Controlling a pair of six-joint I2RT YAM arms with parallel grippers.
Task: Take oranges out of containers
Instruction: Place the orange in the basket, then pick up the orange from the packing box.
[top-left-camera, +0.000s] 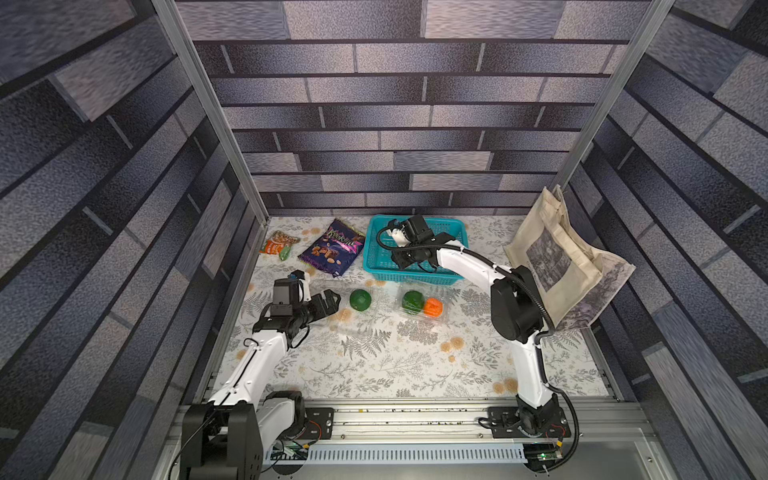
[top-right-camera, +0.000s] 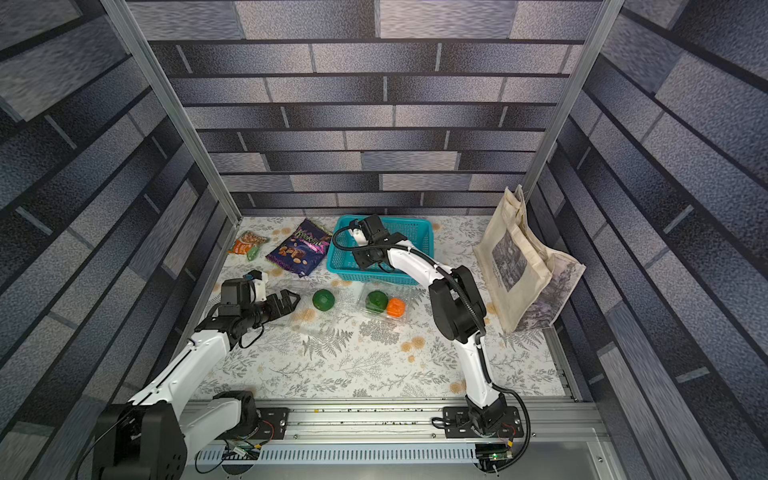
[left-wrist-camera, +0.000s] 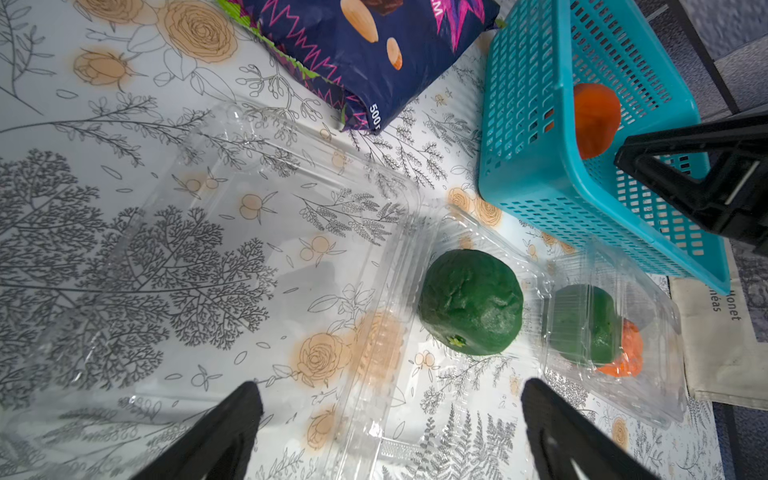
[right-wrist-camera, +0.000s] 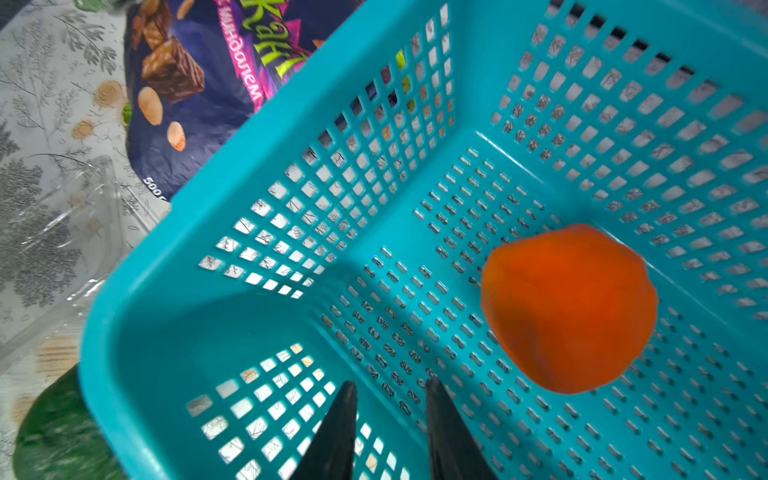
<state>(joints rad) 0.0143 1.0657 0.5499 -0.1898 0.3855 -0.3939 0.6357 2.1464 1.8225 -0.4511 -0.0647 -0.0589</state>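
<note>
Both hands are apart and empty: the left hand (left-wrist-camera: 390, 384) at 9 o'clock of a round green fruit (left-wrist-camera: 469, 301) in a clear plastic box (left-wrist-camera: 478, 232), the right hand (right-wrist-camera: 390, 384) over a round orange fruit (right-wrist-camera: 569, 307) in a teal basket (right-wrist-camera: 174, 266).

Saw, in a top view, the left gripper (top-right-camera: 292, 302) spread wide, with a dark green orange (top-right-camera: 323, 300) just ahead of its fingertips. Found, farther past those fingers, a clear container (top-right-camera: 409, 309) holding a second green orange (top-right-camera: 377, 301) touching a bright orange one (top-right-camera: 395, 307). Spotted the right gripper (top-right-camera: 362, 261) with its fingers above the teal basket (top-right-camera: 417, 239).
</note>
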